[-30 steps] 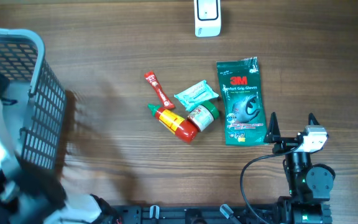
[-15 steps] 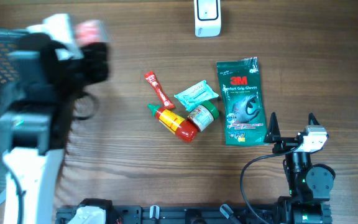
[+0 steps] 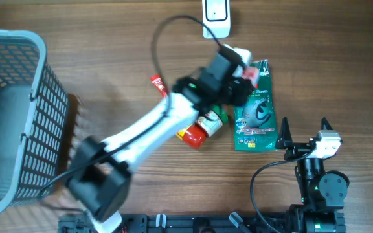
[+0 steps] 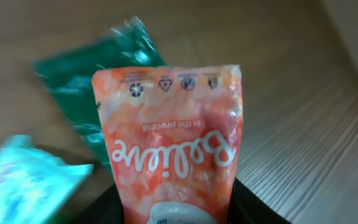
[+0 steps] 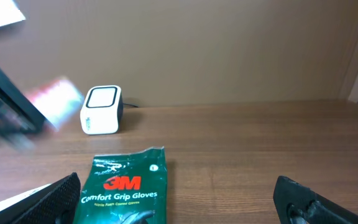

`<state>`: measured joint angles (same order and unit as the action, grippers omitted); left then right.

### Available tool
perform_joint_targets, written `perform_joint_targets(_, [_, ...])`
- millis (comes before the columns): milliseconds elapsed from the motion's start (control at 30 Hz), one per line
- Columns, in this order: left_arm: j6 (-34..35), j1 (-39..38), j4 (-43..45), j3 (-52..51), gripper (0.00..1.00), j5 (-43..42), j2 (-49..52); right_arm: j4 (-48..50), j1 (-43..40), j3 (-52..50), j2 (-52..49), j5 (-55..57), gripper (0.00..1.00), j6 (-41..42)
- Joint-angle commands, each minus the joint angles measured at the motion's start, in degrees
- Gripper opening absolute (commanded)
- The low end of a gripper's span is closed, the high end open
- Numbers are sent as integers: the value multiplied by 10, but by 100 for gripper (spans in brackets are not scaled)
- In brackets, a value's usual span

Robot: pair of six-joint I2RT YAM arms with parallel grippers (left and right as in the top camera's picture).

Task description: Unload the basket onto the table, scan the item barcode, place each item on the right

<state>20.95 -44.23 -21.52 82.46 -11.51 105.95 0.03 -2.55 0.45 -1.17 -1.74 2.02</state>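
An orange-pink pouch [image 4: 176,143] with white lettering stands upright between the dark jaws of my left gripper [image 4: 176,210], which is shut on it. From overhead, that gripper [image 3: 243,70] holds the pouch [image 3: 251,75] over the top edge of the green 3M gloves pack [image 3: 254,110], below and to the right of the white scanner [image 3: 216,18]. In the right wrist view the scanner [image 5: 102,110] sits at the back and the pouch [image 5: 55,99] is a blur to its left. My right gripper [image 3: 303,133] rests open near the front right.
A grey basket [image 3: 11,116] fills the left side. Under the left arm lie a red sachet [image 3: 159,85], a red sauce bottle [image 3: 192,134] and a green-lidded jar [image 3: 212,120]. A teal packet [image 4: 23,180] lies just left of the pouch.
My left arm has swung from the basket on the left across to the middle, carrying the orange-pink pouch. The right arm has not moved.
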Motion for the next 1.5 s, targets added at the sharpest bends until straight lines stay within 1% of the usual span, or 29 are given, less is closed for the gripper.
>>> perform_joint_targets(0, [22, -27, 19, 0, 44, -4, 70, 1, 2, -2, 1, -9, 100, -5])
perform_joint_targets(100, [23, -35, 10, 0, 43, -5, 112, 1, 2, -2, 1, -9, 100, -5])
perform_joint_targets(133, [23, -35, 7, 0, 45, -5, 115, 1, 2, -2, 1, -9, 100, -5])
perform_joint_targets(200, [23, -31, 5, 0, 53, -5, 115, 1, 2, -2, 1, -9, 100, -5])
perform_joint_targets(233, [23, -28, 3, 0, 78, -5, 113, 1, 2, -2, 1, -9, 100, -5])
perform_joint_targets(267, [22, -23, -3, 0, 91, -4, 109, 1, 2, -2, 1, -9, 100, -5])
perform_joint_targets(300, [22, -18, -13, 0, 97, -4, 104, 1, 2, -2, 1, -9, 100, -5])
perform_joint_targets(333, [21, -10, -27, 0, 100, -4, 95, 1, 2, -2, 1, -9, 100, -5])
perform_joint_targets(433, [17, 18, -74, 0, 100, 14, 54, 1, 2, -2, 1, -9, 100, -5])
perform_joint_targets(500, [11, 56, -129, 0, 100, 75, 2, 1, 2, -2, 1, -9, 100, -5])
perform_joint_targets(600, [-28, 100, -191, 0, 100, 102, -63, 2, 2, -2, -3, -9, 100, -5])
perform_joint_targets(700, [-28, 147, -273, 0, 100, 170, -156, 1, 2, -2, -5, -9, 100, -5])
perform_joint_targets(867, [-28, 209, -325, 0, 100, 260, -298, 1, 2, -2, -5, -9, 100, -5])
perform_joint_targets(967, [-28, 240, -368, 0, 100, 273, -366, 1, 2, -2, -5, -9, 100, -5])
perform_joint_targets(1033, [-27, 242, -403, 0, 100, 275, -411, 1, 2, -2, -5, -9, 100, -5])
perform_joint_targets(1167, [-18, 211, -474, 0, 100, 278, -500, 1, 2, -2, -5, -9, 100, -5])
perform_joint_targets(1200, [10, 203, -490, 0, 100, 294, -519, 1, 2, -2, -5, -9, 100, -5])
perform_joint_targets(1233, [63, 196, -518, 0, 100, 329, -544, 1, 2, -2, -5, -9, 100, -5])
perform_joint_targets(1300, [105, 194, -558, 0, 100, 361, -567, 1, 2, -2, -5, -9, 100, -5])
perform_joint_targets(1367, [128, 194, -581, 0, 100, 369, -577, 1, 2, -2, -5, -9, 100, -5])
perform_joint_targets(1467, [127, 194, -595, 0, 100, 363, -580, 1, 2, -2, -5, -9, 100, -5])
